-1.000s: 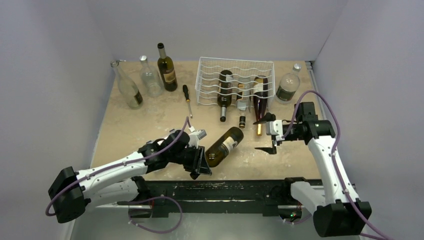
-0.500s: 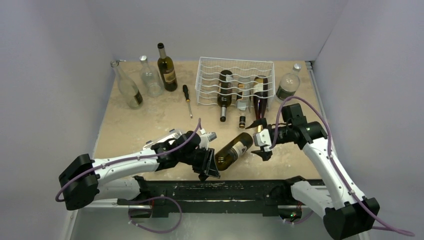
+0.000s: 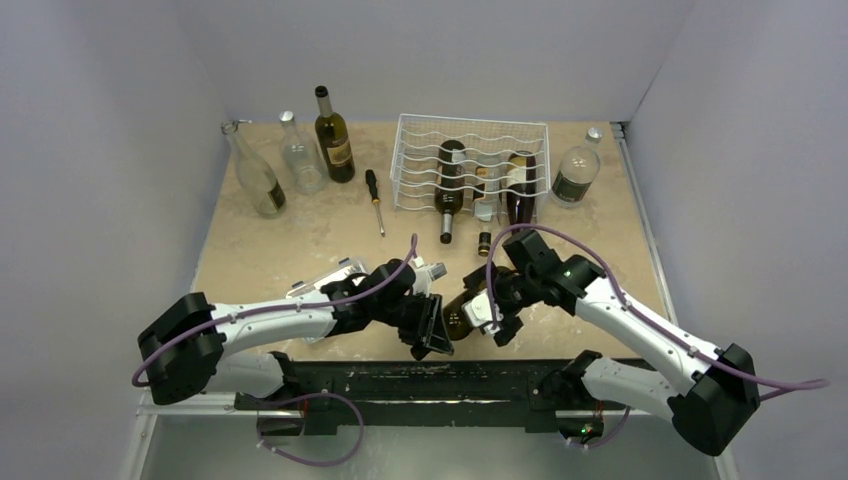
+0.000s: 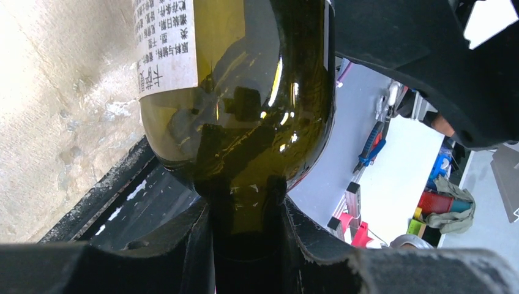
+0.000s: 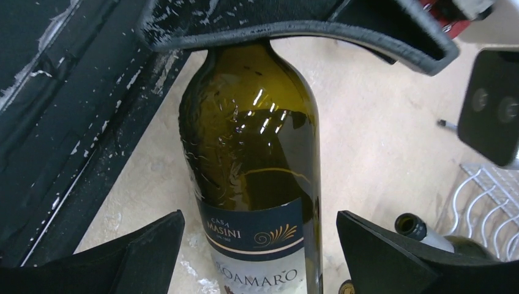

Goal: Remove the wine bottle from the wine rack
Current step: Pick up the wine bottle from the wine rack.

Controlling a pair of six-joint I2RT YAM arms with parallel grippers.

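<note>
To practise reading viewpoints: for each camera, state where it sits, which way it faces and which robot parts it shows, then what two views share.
Top external: above and behind the robot, facing down on the table, wine rack, left arm and right arm.
Left wrist: on the left arm, looking along the left tool, shut on the wine bottle's neck.
Right wrist: on the right arm, looking past the open right tool at the bottle's label.
Shared: both wrist views show that bottle.
</note>
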